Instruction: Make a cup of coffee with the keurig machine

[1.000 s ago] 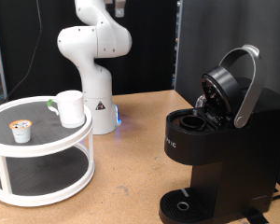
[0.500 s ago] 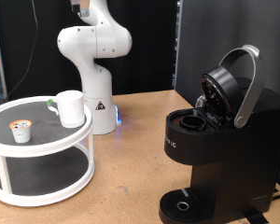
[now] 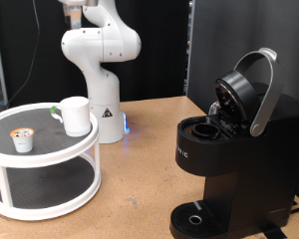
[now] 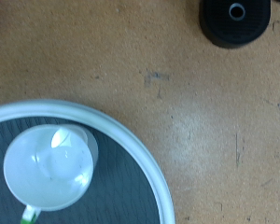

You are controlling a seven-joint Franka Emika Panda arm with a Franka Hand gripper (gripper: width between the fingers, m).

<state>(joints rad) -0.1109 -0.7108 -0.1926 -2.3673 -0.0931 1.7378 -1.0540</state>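
Note:
The white cup [image 3: 76,115] stands upright on the top tier of a round white two-tier stand [image 3: 60,151], at the exterior view's left. A small white coffee pod [image 3: 24,139] sits on the same tier, nearer the left edge. The black keurig machine [image 3: 229,159] stands at the right with its silver-handled lid [image 3: 251,95] raised and its pod chamber open. Only part of my hand [image 3: 76,8] shows at the exterior view's top edge, high above the stand. No fingers show in the wrist view. That view looks straight down on the cup [image 4: 51,166] and the machine's round drip tray [image 4: 235,19].
The white robot base [image 3: 100,75] stands behind the stand on the brown wooden table [image 3: 140,189]. The stand's white rim [image 4: 151,168] curves through the wrist view. The machine's drip tray [image 3: 194,219] holds nothing. Dark panels stand behind the table.
The arm's upper end has swung toward the exterior view's left along the top edge, over the stand. The cup, pod and machine have not moved.

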